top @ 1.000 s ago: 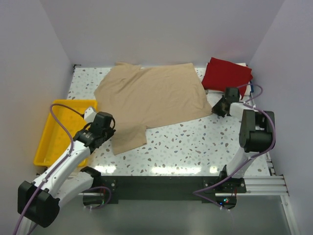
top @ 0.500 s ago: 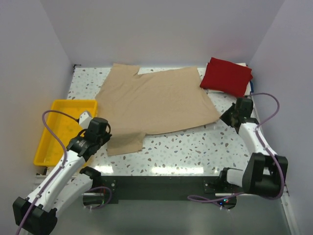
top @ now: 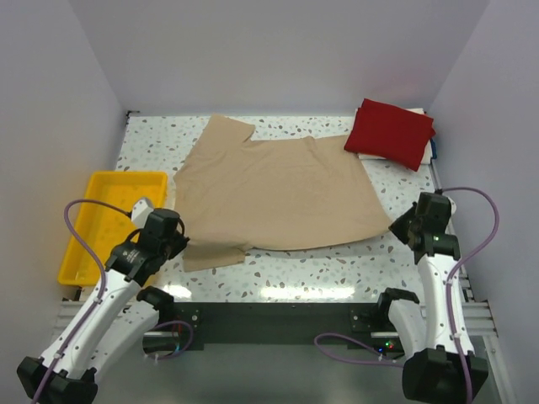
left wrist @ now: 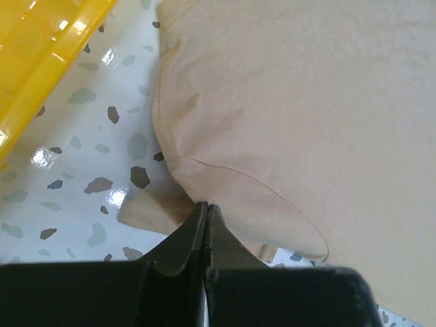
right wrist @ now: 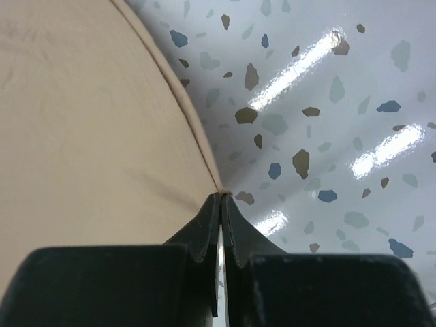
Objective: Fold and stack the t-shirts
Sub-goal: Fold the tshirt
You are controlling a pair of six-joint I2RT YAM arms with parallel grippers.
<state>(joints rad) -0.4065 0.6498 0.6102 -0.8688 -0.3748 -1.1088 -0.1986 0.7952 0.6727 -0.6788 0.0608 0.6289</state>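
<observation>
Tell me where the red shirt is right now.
In the top view, the red shirt lies folded at the far right corner of the table, just right of the spread tan shirt.
</observation>
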